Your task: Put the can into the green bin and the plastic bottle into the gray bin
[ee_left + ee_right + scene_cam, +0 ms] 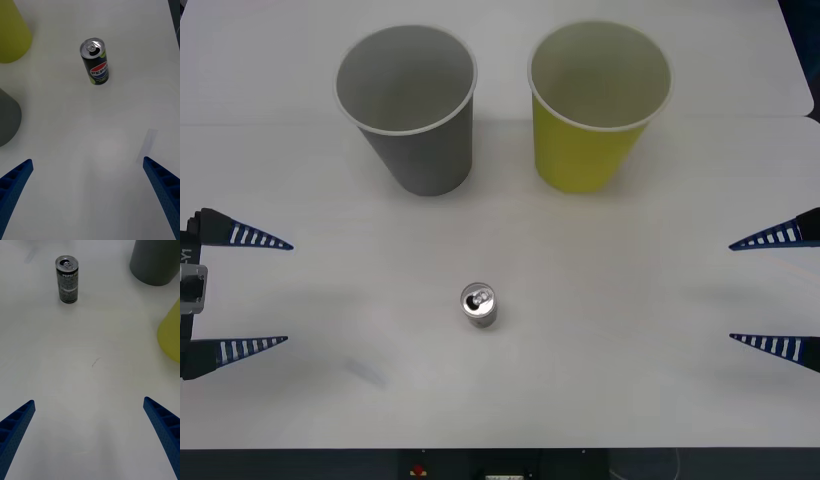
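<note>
The can [479,305] stands upright near the middle of the white table, small, dark-bodied with a silver pull-tab top; the wrist views show the can [67,279] and the can [95,62] well ahead of the fingers. Behind it stand the gray bin [410,106] at back left and the green bin [597,103] at back right, both upright with nothing showing inside. My left gripper [250,292] is open at the left edge, my right gripper [770,290] open at the right edge, each far from the can. The plastic bottle is out of view.
The table's front edge [500,447] runs well below the can. Parts of the gray bin [153,262] and green bin [170,337] show in the right wrist view, and the green bin [11,32] and gray bin [7,118] in the left wrist view.
</note>
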`<state>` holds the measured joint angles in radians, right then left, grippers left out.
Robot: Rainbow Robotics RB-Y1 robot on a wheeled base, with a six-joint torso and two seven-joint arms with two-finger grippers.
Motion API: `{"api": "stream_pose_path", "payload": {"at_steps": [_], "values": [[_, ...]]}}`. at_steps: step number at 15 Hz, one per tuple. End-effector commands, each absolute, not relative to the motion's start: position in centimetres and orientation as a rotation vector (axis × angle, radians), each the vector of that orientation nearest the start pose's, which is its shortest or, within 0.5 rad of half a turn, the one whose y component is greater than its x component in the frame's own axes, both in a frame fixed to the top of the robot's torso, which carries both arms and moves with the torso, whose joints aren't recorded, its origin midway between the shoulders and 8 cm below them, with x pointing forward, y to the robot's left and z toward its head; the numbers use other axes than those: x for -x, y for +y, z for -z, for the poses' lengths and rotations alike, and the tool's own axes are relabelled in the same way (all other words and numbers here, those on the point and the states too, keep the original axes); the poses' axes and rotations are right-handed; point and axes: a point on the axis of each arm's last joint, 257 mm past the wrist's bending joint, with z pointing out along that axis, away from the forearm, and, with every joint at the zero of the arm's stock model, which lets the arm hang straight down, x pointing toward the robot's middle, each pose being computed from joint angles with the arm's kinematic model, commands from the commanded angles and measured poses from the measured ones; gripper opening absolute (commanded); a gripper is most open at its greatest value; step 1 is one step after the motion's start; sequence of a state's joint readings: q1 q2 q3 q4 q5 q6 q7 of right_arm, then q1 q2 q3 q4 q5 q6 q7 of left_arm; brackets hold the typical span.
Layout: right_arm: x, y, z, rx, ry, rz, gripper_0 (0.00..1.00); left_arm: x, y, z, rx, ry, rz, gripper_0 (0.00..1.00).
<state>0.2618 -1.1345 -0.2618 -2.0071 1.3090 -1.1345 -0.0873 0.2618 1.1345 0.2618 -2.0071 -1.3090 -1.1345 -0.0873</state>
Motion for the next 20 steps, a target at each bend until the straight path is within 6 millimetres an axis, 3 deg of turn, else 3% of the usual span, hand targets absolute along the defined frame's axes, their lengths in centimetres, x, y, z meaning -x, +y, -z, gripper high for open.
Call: {"api": "stream_pose_path", "payload": {"at_steps": [1, 3, 11, 16, 20], "values": [[-34.1, -28.6, 16.7, 1.634, 1.596, -0.209, 1.0, -34.1, 28.6, 16.7, -1.762, 1.444, 0.118, 1.0], [-34.1, -28.6, 16.7, 1.634, 1.596, -0.209, 1.0, -34.4, 28.2, 16.9, -1.69, 1.448, 0.135, 1.0], [-34.1, -28.6, 16.7, 1.634, 1.596, -0.209, 1.0, -34.2, 28.7, 17.4, -1.671, 1.478, 0.147, 1.0], [-34.1, -28.6, 16.7, 1.634, 1.596, -0.209, 1.0, -33.4, 28.7, 18.8, -1.605, 1.527, 0.276, 1.0], [-34.1, -28.6, 16.7, 1.634, 1.596, -0.209, 1.0, -33.5, 27.1, 21.1, -1.48, 1.562, 0.471, 1.0]]}}
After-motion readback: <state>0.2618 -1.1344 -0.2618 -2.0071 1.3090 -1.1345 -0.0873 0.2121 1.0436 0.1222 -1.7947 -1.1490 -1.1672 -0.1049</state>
